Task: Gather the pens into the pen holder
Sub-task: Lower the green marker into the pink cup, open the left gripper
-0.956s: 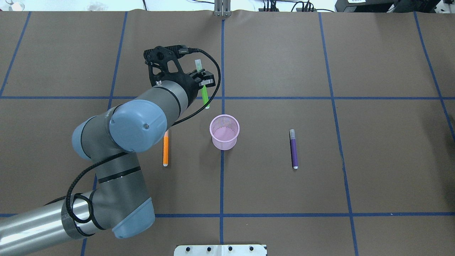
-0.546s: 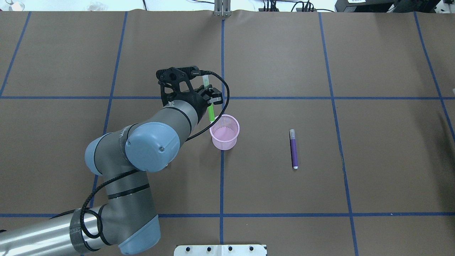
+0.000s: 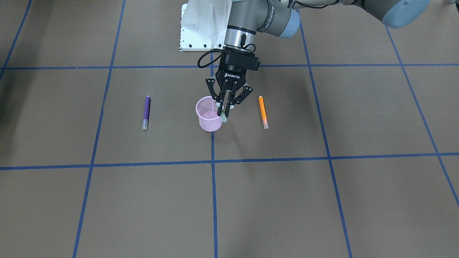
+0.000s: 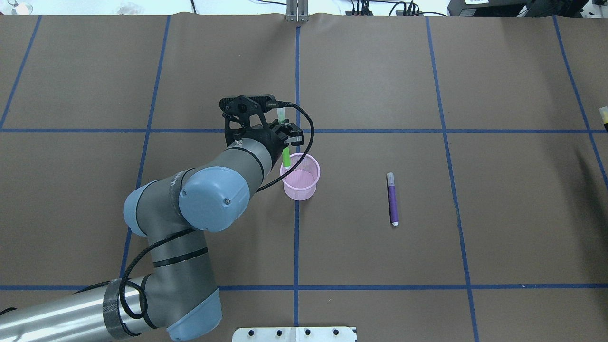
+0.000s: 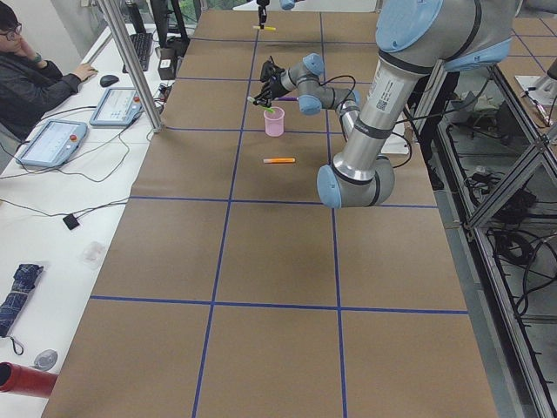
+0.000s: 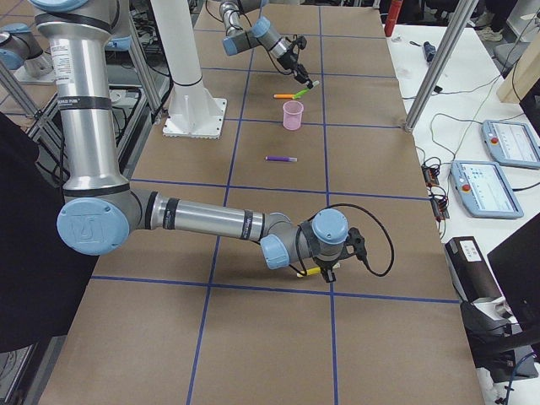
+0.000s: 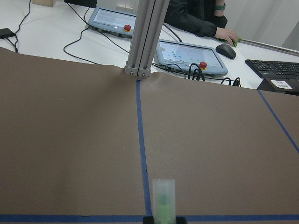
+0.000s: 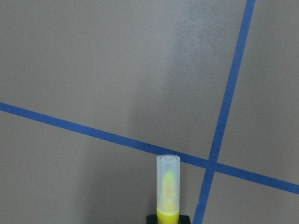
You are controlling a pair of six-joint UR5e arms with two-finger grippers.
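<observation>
Pinching green pen (image 4: 285, 156) mid-barrel, left gripper (image 4: 286, 138) holds tip seemingly over pen holder (image 4: 299, 191).

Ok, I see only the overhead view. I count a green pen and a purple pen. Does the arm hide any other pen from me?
Observer: Yes. In the front view an orange pen lies flat on the table, on the left arm's side of the pink cup, apart from it.
Operator: And the yellow thing at my right edge?
Observer: A yellow pen, held by the right gripper; its wrist camera shows the pen sticking out of its grip.
Operator: Is the green pen inside the cup?
Observer: Not yet, it seems. In the right side view the left gripper holds the green pen slanted, its lower end just above the rim.
</observation>
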